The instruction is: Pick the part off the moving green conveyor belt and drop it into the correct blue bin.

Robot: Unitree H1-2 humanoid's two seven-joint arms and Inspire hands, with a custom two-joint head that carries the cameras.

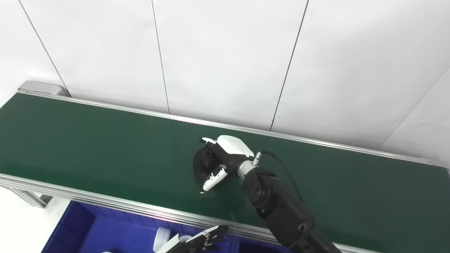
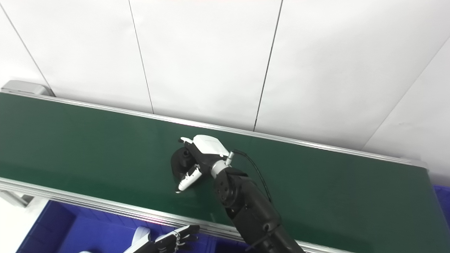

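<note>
No legible markings. Right hand [image 1: 225,158] is curled around the black part [image 1: 203,164] mid-belt [image 1: 88,147], gripping it; open belt lies left and right. Left hand [image 1: 207,239] sits low over the blue bin [image 1: 88,232] at the belt's near edge, fingers spread, holding nothing.

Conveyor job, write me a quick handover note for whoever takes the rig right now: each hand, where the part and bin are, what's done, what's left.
Right hand: out over the green conveyor belt, fingers curled around the black part; whether it is gripped yet cannot be told, and the part looks still on the belt.
Left hand: low at the near edge, over the blue bin, holding nothing, fingers apart.
Bin: below the belt's near rail, with white parts inside.
Done: reach to the part.
Left: secure the grip, lift, carry to the correct bin, release.
</note>
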